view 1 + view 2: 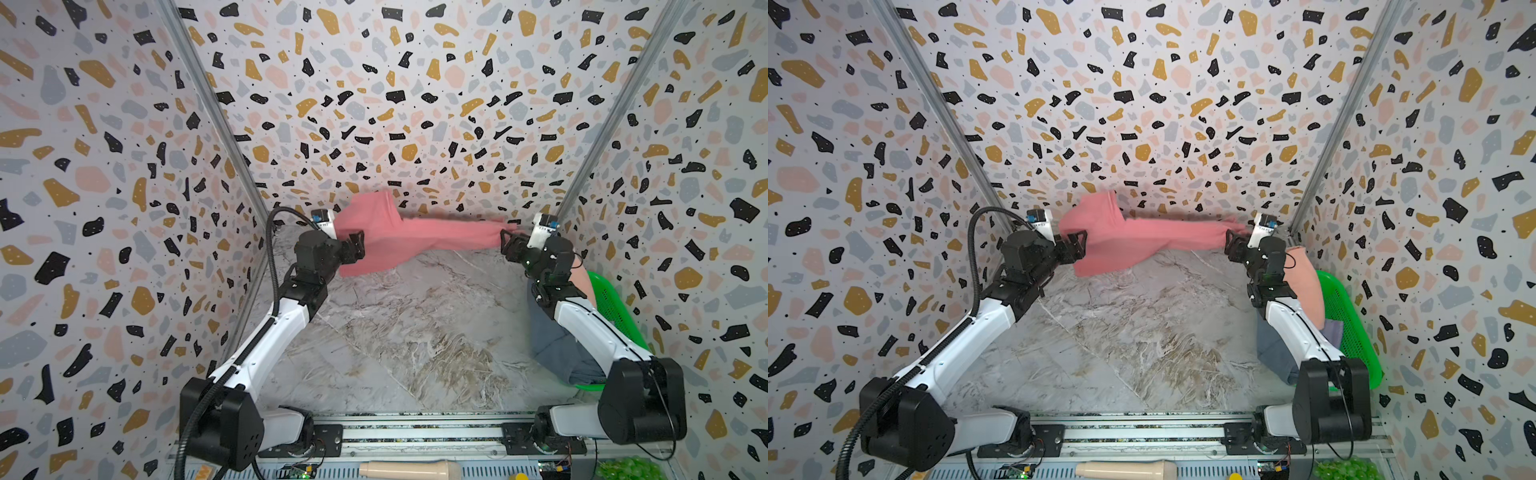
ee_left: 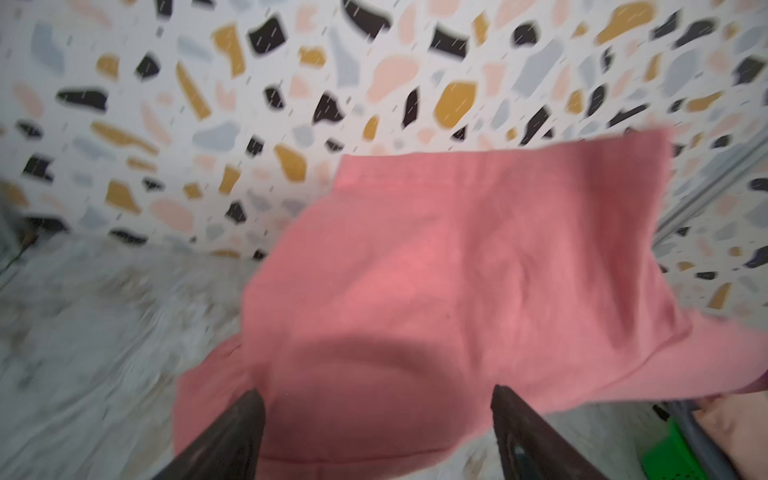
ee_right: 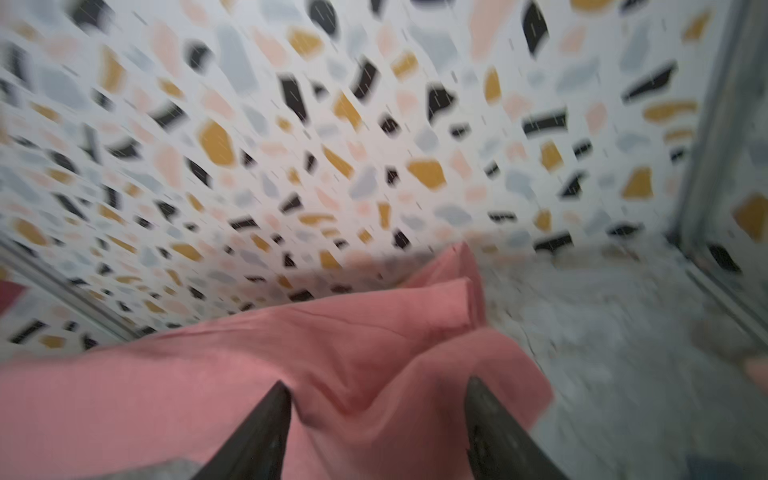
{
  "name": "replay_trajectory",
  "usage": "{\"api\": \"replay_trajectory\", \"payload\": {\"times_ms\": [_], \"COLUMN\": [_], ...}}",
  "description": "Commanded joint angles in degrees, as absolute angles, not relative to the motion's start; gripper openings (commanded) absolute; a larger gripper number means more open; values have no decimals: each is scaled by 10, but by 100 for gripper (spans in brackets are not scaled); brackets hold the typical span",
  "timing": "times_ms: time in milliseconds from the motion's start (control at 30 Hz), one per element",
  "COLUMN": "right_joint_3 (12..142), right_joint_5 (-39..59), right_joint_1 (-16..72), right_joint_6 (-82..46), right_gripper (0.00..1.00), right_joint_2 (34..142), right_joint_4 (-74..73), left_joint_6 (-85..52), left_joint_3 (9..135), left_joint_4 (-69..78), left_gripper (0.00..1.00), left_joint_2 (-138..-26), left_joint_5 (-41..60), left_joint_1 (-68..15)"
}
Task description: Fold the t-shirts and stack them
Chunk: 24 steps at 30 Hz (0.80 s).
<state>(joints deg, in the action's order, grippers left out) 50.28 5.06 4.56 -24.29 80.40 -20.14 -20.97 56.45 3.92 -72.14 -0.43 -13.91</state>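
Rose-red t-shirt (image 1: 390, 237) (image 1: 1121, 237) is at the far end of the marble table (image 1: 415, 332), close to the terrazzo back wall (image 1: 415, 124), stretched sideways between the two grippers. Its left part is bunched and lifted up against the wall, and its right part thins to a narrow blurred end. A flap hangs toward the table near the left arm. Left gripper (image 1: 358, 246) (image 1: 1077, 245) is at the shirt's left edge. In the left wrist view (image 2: 376, 395) its dark fingers (image 2: 232, 436) stand wide apart, with pink cloth filling the gap ahead of them and nothing pinched. Right gripper (image 1: 508, 245) (image 1: 1231, 245) is at the shirt's right end. In the right wrist view (image 3: 376, 384) its fingers (image 3: 257, 432) are also spread, with rumpled cloth lying between and beyond them, not clamped. Cannot tell whether cloth touches the fingertips on either side. Both wrist views are motion-blurred. A green perforated basket (image 1: 615, 307) (image 1: 1350, 316) sits at the right wall, behind the right arm. A peach shirt (image 1: 1308, 286) is piled at its far end, and a bit of lavender shirt (image 1: 1333, 330) shows inside. A slate blue-grey shirt (image 1: 552, 349) (image 1: 1273, 353) spills over the basket edge onto the table under the right arm. None of the shirts is folded.
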Motion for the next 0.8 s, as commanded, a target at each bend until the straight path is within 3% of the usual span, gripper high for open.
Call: {"api": "replay_trajectory", "payload": {"times_ms": [0, 233, 467, 600, 767], "right_joint_3": [492, 504, 579, 580, 584], "right_joint_5": [-1, 23, 90, 98, 122], "right_joint_1": [42, 42, 43, 44, 47], "right_joint_6": [-264, -272, -259, -259, -254], "right_gripper": [70, 73, 73, 73, 74], "right_joint_2": [786, 796, 915, 951, 984], "right_joint_4": [-156, -165, -108, -105, -118], "left_joint_6": [-203, -223, -269, -294, -323], "left_joint_3": [552, 573, 623, 586, 524], "left_joint_4": [18, 11, -35, -69, -37], "left_gripper": [91, 91, 77, 76, 72], "left_joint_2": [-683, -759, -884, -886, -892], "left_joint_5": [-51, -28, 7, -41, 3], "left_joint_1": [-136, -135, -153, -177, -188]}}
